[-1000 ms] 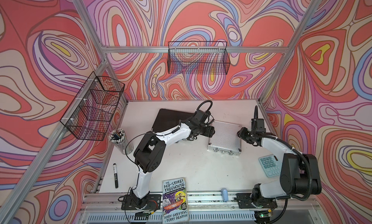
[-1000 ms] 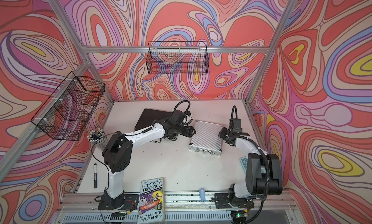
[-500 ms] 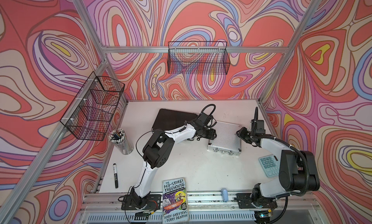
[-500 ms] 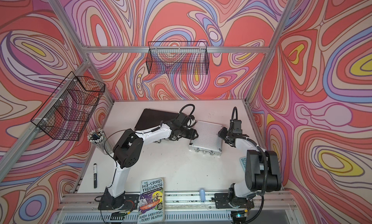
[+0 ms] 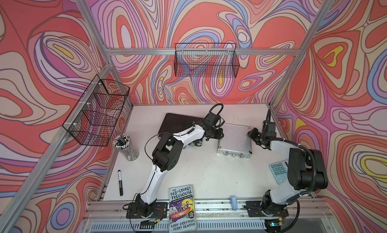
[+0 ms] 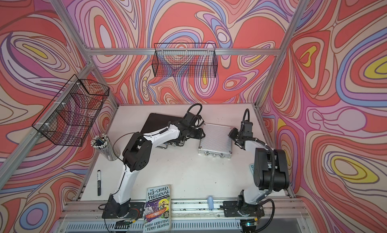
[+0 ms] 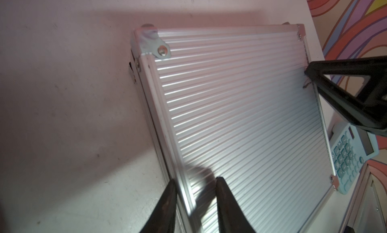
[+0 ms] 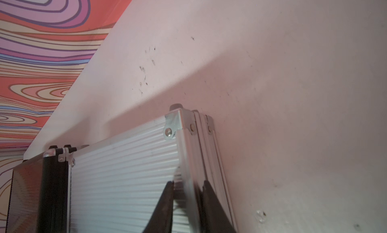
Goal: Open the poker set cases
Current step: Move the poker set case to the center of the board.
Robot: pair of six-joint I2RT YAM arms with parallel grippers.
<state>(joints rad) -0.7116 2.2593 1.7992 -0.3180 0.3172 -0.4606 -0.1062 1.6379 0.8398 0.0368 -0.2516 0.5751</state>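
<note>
Ribbed silver aluminium poker case (image 5: 234,138) lies shut on the white table (image 5: 209,169), just beside the wider black case (image 5: 178,123), also shut. We note left gripper (image 7: 194,179) and right gripper (image 8: 187,182) astride the silver case's opposite side rims, jaws narrowly parted. Whether either pinches, we cannot tell.

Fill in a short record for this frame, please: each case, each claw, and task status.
silver case: lying flat, lid closed
black case: lying flat, closed
left claw: fingers straddle one side edge of the silver case
right claw: fingers straddle the opposite side edge
grip: cannot tell whether either claw is clamped tight
task status: neither case open yet
</note>
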